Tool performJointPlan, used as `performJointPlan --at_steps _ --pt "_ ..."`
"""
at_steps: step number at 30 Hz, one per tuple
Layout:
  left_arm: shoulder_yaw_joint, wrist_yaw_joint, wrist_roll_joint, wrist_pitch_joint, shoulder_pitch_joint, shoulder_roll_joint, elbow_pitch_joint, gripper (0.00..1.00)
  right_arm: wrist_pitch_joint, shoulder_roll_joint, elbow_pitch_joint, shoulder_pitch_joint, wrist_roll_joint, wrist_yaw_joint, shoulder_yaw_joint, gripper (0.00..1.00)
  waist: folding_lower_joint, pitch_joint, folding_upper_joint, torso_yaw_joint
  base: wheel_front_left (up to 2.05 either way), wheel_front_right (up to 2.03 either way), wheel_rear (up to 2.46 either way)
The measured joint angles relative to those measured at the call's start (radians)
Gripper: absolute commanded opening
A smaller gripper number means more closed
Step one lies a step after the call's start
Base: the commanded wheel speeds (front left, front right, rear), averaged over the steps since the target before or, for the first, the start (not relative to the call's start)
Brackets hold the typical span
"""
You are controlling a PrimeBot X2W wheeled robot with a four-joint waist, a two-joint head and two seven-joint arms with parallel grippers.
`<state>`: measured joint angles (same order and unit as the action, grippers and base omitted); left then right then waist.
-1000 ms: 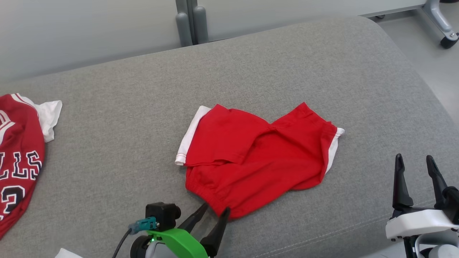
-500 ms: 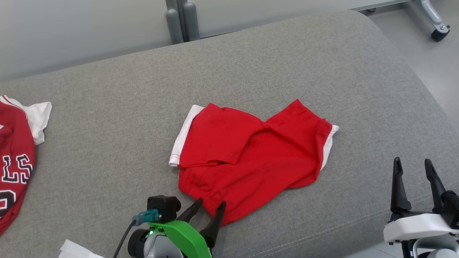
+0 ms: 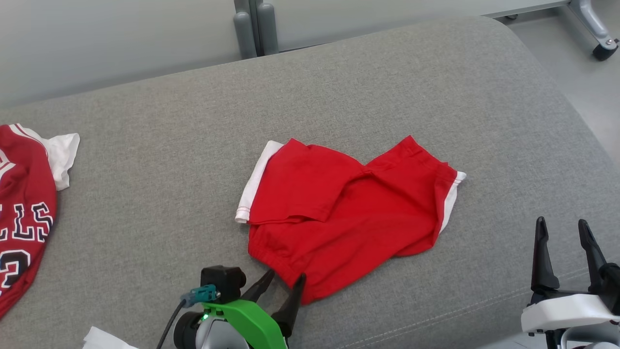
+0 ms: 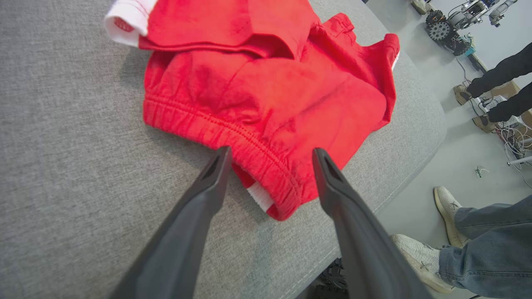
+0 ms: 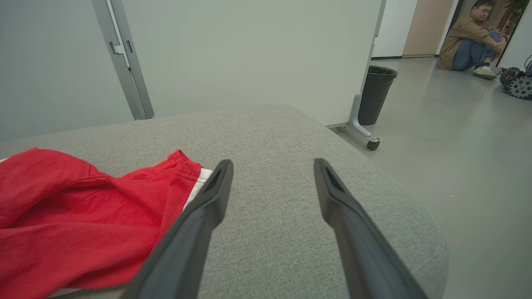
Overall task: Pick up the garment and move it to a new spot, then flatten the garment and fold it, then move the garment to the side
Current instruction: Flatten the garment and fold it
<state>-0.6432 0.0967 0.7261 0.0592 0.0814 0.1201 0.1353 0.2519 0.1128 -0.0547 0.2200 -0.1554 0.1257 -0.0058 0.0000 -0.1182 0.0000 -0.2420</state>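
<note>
**Take the waistband corner, deep and square**

Red shorts (image 3: 348, 213) crumpled mid grey cushion (image 3: 145, 169), one leg folded over. Left pincer (image 3: 286, 275) spread wide, straddling the elastic waistband's near corner. Right pincer (image 3: 561, 222) equally wide, empty, well apart. Best to close over both fabric layers before lifting. Jersey (image 3: 24, 208) at left reads "LLS", with a partial number below.

Cut edges and covered parts

The jersey (image 3: 24, 194) runs off the head view's left edge, so part of its lettering is lost. A white scrap (image 3: 104, 339) is clipped by the bottom edge and too little shows to identify it. The shorts (image 3: 348, 218) have one leg folded over, covering the cloth beneath. In the left wrist view the right edge cuts a person (image 4: 486, 249) down to jeans and shoes.
</note>
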Motion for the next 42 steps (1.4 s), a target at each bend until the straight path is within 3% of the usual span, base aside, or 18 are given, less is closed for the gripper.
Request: performJointPlan --at_steps 24,26,29,30,31,42 --pt "-0.035 -0.003 0.028 0.020 -0.015 -0.038 0.005 0.99 0.000 -0.006 -0.006 0.000 0.016 0.000 0.013 1.00 0.0000 -0.032 0.0000 0.008 0.00 0.00 0.00" --pt "-0.034 -0.010 0.032 0.019 -0.002 -0.040 -0.001 0.48 0.000 -0.008 -0.006 0.000 0.016 0.000 0.013 1.00 0.0000 -0.035 0.0000 0.007 0.00 0.00 0.00" --pt "-0.030 -0.010 0.046 0.018 0.014 -0.043 -0.005 0.29 0.000 -0.013 -0.006 0.000 0.016 0.000 0.015 1.00 0.0000 -0.039 0.0000 0.005 0.00 0.00 0.00" --pt "-0.029 -0.011 0.052 0.018 0.018 -0.043 -0.004 0.19 0.000 -0.014 -0.006 0.000 0.016 0.000 0.016 1.00 0.0000 -0.040 0.0000 0.004 0.00 0.00 0.00" --pt "-0.028 -0.013 0.057 0.018 0.022 -0.044 -0.003 0.00 0.000 -0.015 -0.006 -0.001 0.016 0.000 0.016 1.00 0.0000 -0.042 0.0000 0.003 0.00 0.00 0.00" --pt "0.043 -0.019 0.050 0.028 0.180 -0.032 -0.036 0.00 0.000 -0.020 -0.004 -0.007 0.016 -0.002 0.024 1.00 0.0000 -0.063 0.0000 -0.010 0.00 0.00 0.00"
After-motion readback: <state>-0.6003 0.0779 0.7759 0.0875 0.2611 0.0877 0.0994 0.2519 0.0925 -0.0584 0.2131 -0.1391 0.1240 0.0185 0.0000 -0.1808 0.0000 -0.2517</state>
